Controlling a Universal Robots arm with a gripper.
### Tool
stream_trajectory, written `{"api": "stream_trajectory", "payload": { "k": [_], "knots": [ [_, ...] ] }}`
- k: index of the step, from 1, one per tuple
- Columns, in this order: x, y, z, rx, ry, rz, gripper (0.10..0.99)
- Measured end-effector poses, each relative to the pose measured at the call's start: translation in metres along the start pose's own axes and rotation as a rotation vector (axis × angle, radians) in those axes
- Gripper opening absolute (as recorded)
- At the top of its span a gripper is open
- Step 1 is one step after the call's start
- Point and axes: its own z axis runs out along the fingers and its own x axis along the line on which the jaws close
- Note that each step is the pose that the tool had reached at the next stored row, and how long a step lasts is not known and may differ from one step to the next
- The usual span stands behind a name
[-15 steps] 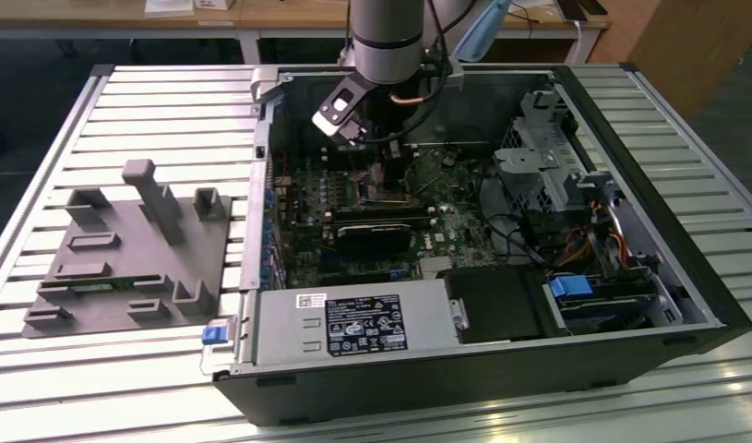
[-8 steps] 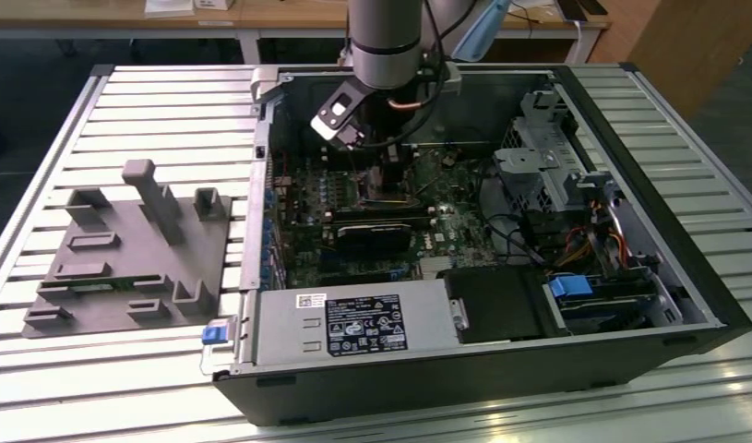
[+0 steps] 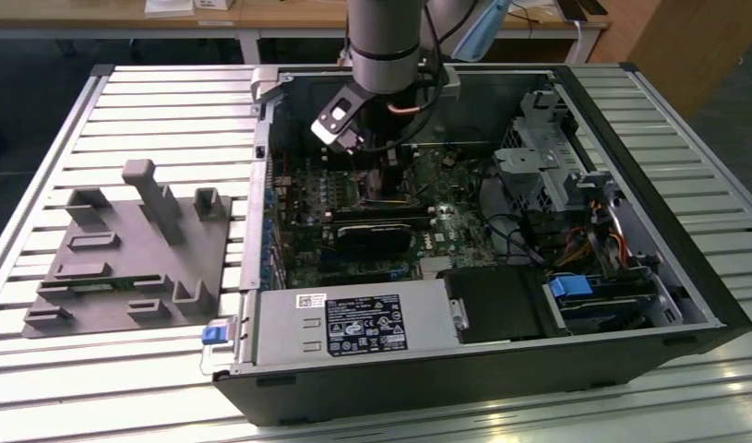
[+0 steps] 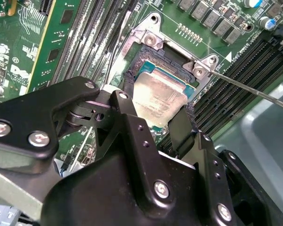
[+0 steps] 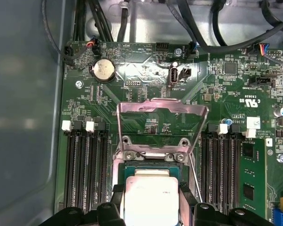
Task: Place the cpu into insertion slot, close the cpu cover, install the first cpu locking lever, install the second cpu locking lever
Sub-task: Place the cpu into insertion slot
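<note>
Fingers (image 4: 132, 117) of the hand (image 4: 156, 104) stand on either side of the cpu (image 5: 151, 200), one against each of two opposite edges, so the chip lies squarely between them with its pale metal face up. The hand is closed to the chip's width and grips it; the dark pads touch its sides in both wrist views.

The cpu is over the insertion slot (image 5: 151, 166), whose dark interior shows just beyond the chip's far side. Whether the chip is fully seated cannot be told.

The cpu cover (image 5: 162, 103) is swung up and open, hinged at the slot's far end, with the green board (image 5: 146, 70) visible through its window. A thin wire lever (image 4: 249, 89) juts out beside the slot, raised clear of it. Long black memory slots (image 5: 85, 169) run along both sides.

In the exterior view the arm (image 3: 386, 46) reaches down into the open computer case (image 3: 671, 305), which lies on the slatted surface (image 3: 166, 101). A grey fixture (image 3: 129, 249) sits well apart, to the exterior view's left.
</note>
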Motion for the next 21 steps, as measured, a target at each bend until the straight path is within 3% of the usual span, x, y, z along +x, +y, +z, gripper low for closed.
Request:
{"api": "stream_trajectory", "payload": {
  "k": [21],
  "knots": [
    [-0.0016, -0.002, 0.0101, 0.0, -0.0002, 0.0, 0.541]
  ]
}}
